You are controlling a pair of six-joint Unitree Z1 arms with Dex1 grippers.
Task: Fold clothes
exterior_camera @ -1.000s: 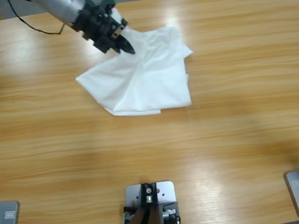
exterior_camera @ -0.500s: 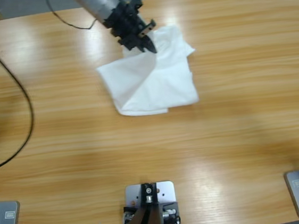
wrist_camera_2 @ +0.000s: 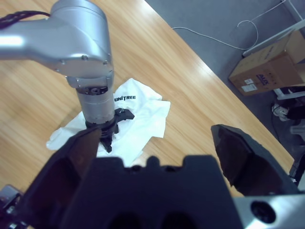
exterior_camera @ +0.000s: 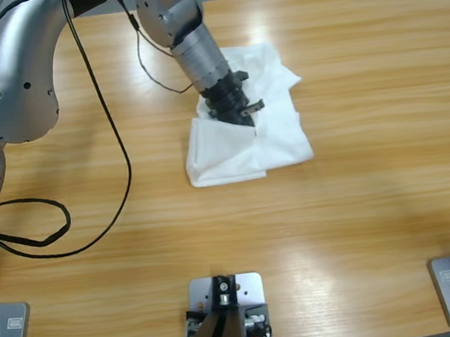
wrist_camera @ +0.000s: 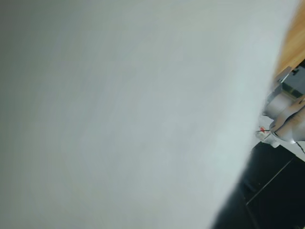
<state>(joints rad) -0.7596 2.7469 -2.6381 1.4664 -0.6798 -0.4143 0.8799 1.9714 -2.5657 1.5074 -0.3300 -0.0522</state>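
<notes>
Over the last second the left gripper (exterior_camera: pixel 239 112) had swept rightward across the table (exterior_camera: pixel 357 203), dragging the T-shirt (exterior_camera: pixel 275 143) into a tighter bundle at upper middle. Whether its jaws gripped fabric could not be told. The right gripper (wrist_camera_2: pixel 157 143), jaws apart, hung high. Next, probably, flattening the fold.

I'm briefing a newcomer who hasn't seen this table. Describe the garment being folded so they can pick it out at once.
Start from the long wooden table and look to its far middle part, where a silver arm reaches down. Under the left end effector lies the white T-shirt, bunched into a rough, partly folded square. It is the only cloth on the table, white with black "UNITREE" lettering against the wood.
</notes>
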